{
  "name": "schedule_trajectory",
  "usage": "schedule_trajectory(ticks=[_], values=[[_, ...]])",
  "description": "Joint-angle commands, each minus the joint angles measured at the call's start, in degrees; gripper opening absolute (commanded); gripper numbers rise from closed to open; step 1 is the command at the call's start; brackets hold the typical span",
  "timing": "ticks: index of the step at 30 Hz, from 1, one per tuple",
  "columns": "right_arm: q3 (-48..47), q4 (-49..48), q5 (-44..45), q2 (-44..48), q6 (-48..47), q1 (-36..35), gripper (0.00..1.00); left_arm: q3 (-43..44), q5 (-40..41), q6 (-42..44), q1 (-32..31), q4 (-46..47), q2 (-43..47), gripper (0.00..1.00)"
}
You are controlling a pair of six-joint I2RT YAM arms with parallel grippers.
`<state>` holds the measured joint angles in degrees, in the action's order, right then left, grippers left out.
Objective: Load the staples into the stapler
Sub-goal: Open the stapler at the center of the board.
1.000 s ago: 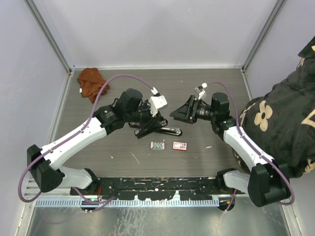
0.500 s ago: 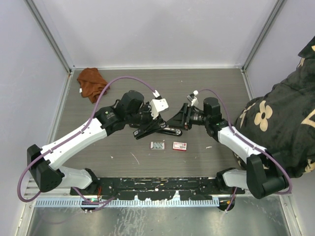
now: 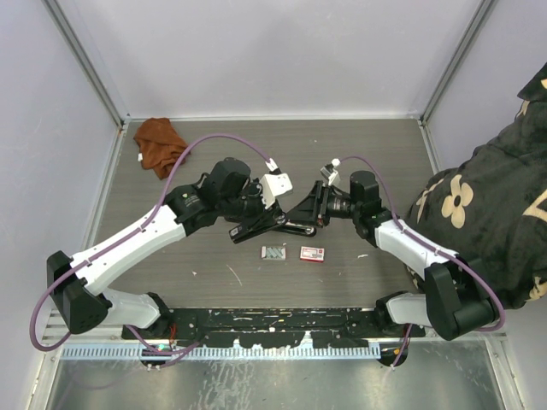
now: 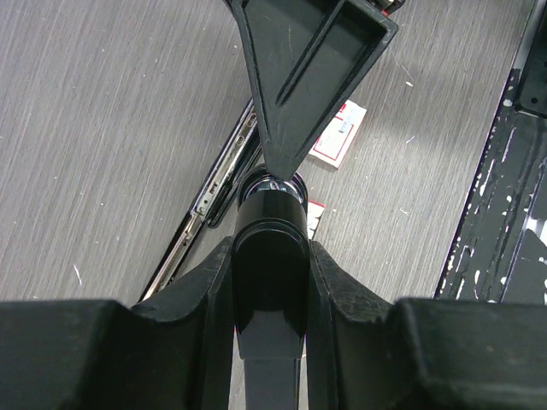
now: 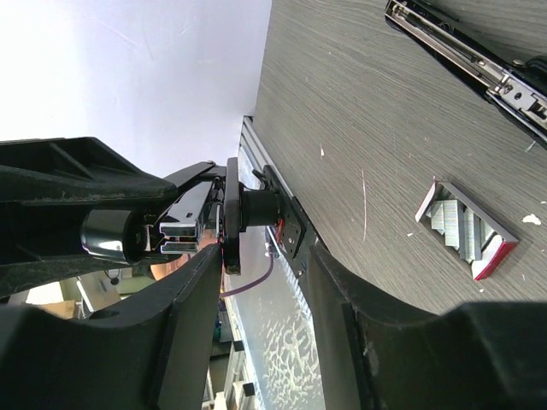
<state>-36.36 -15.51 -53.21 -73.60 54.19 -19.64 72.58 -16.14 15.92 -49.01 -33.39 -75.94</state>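
Staples (image 5: 461, 226): silvery strips in grey tray (image 3: 273, 252), middle of surface (image 3: 385, 162) toward near edge, beside red-and-white box (image 3: 312, 254); probably light and brittle; pinch a strip's long sides
Left fingers (image 4: 201, 295): clenched on open stapler (image 3: 286, 226)
Right fingers (image 5: 77, 171): straddling its tip; grip cannot be told

I get soft, even overhead light, faint shadows on the grey wood-grain tabletop (image 3: 359, 145). My right wrist view blows out white upper left; both wrist foregrounds blur.
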Motion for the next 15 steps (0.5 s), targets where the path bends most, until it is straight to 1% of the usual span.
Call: schedule_trajectory(ticks=[1, 12, 15], values=[[-0.32, -4.73, -1.25, 0.85, 1.97, -0.55, 0.5, 3.49, -1.14, 0.42, -0.43, 3.03, 0.63, 0.0], [1.28, -9.96, -0.65, 0.72, 6.61, -0.51, 0.47, 3.78, -0.52, 0.78, -0.82, 2.15, 0.21, 0.0], [1.42, -10.2, 0.05, 1.31, 7.05, -0.55, 0.44, 4.01, -0.07, 0.86, -0.89, 1.74, -0.1, 0.0]])
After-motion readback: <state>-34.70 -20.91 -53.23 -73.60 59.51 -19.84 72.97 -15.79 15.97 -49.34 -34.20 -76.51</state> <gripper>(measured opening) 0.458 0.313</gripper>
